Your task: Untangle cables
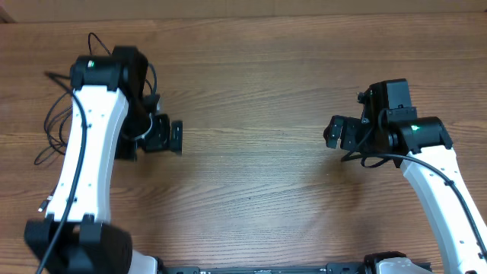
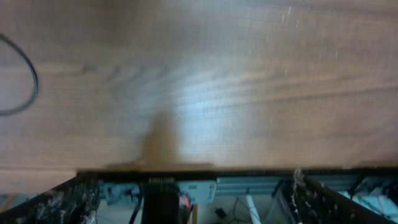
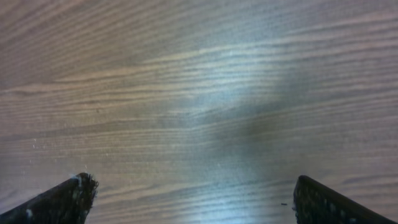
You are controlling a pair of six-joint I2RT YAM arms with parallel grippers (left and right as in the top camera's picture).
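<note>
While both arms hover over the wooden table (image 1: 251,68), the left gripper (image 1: 176,137) and right gripper (image 1: 332,131) gape wide, holding nothing; the cables (image 1: 48,118) sprawl loose at far left, partly under the left arm.

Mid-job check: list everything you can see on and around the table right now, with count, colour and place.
thin black flexible cables: number unclear, black, looped loose at the table's far left, partly hidden by the left arm; none held
brown wooden table: one, brown, fills all three views
blurred hardware past the table edge: count unclear, grey and black, bottom of the left wrist view
left arm: one, white with black joints, left side, above the cables
right arm: one, white and black, right side
left gripper: one, black, open, empty
right gripper: one, black, open, empty, over bare wood
</note>
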